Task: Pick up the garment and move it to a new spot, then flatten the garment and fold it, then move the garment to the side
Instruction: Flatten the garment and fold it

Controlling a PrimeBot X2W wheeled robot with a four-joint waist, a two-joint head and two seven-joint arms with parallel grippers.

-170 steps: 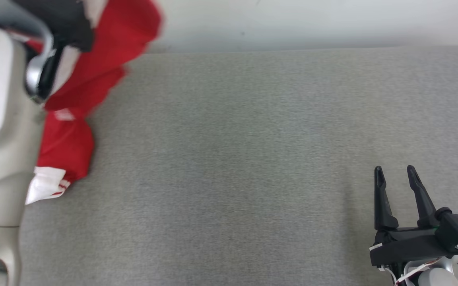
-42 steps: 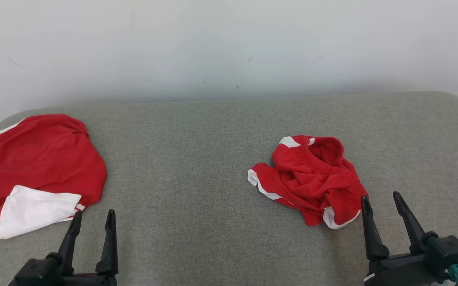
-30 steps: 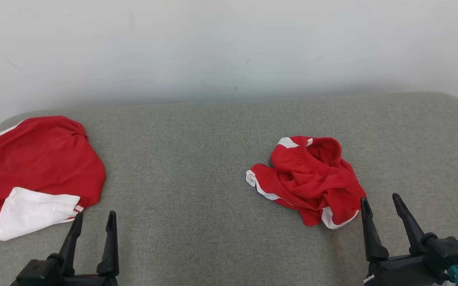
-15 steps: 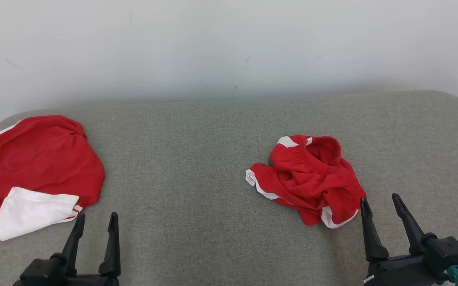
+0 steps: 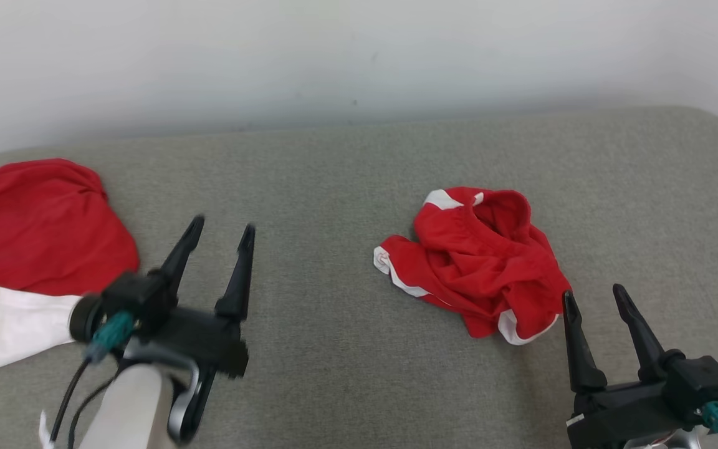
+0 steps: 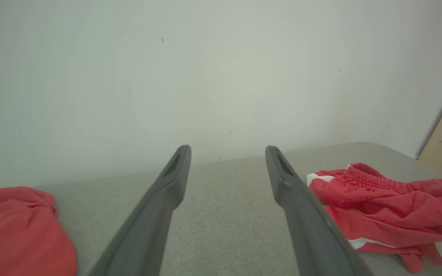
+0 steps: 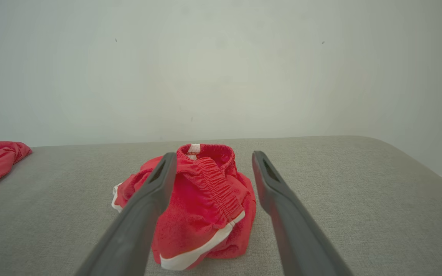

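Two red garments lie on the grey pad (image 5: 334, 187). Seen from the head, the crumpled shorts (image 5: 477, 262) sit right of the middle, and the top (image 5: 35, 224), red with a white sleeve, lies at the far left edge. The left gripper (image 5: 222, 224) hangs over bare pad between them, nearer the top, jaws spread and empty. The right gripper (image 5: 593, 292) stands at the lower right, jaws apart and empty, one fingertip just beside the shorts' white-trimmed hem.

From the left wrist, the two fingers (image 6: 159, 207) stand wide, framing bare pad and the wall (image 6: 221, 76). The shorts lie off to the right and the top at the lower left.

From the right wrist, the fingers (image 7: 288, 214) point at the shorts, heaped just ahead with the elastic waistband uppermost. The top shows at the far left.
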